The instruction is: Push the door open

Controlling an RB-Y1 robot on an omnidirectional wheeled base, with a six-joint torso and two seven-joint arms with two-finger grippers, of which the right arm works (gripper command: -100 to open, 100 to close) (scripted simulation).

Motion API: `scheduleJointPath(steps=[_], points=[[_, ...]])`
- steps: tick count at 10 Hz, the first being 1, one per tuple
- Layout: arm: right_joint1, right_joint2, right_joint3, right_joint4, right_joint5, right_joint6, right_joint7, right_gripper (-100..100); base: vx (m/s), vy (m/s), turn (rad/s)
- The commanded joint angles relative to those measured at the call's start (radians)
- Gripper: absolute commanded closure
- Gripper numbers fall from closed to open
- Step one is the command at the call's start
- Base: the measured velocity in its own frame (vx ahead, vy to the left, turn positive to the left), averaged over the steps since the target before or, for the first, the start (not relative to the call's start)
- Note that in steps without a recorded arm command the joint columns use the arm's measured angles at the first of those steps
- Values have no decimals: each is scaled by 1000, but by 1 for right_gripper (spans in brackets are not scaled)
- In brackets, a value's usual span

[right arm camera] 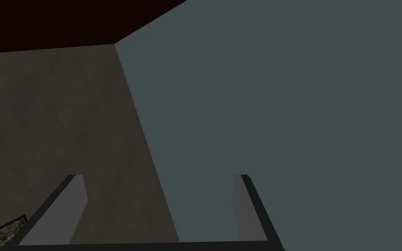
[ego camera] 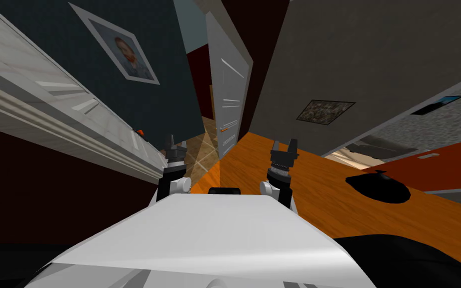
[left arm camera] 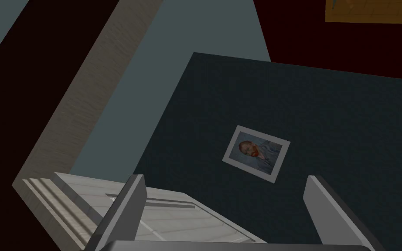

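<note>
**Q:** Where does the door (ego camera: 229, 90) lie from the jaws?
**A:** Far ahead and between the arms, its long axis upright, standing ajar. The left gripper (ego camera: 177, 144) and right gripper (ego camera: 284, 144) are both spread and hold nothing, well apart from it. Neither looks plainly nearer.
**Q:** What is hard to make out?
**A:** Its hinge side and handle.
</note>
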Motion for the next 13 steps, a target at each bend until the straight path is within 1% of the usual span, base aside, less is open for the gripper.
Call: scheduleJointPath(steps=[1, 2, 3, 7, 10, 13], points=[[-16, -8, 1, 28, 4, 1, -7, -100, 112, -75, 125], [-26, -12, 1, 44, 7, 2, -12, -100, 49, -28, 91], [-45, -21, 2, 77, 12, 4, -20, -100, 47, -31, 135], [-97, -42, 4, 167, 26, 8, -44, -100, 67, -42, 114], [-148, -60, 7, 255, 40, 12, -67, -100, 79, -62, 125], [-206, -79, 9, 347, 55, 17, -93, -100, 88, -65, 179]])
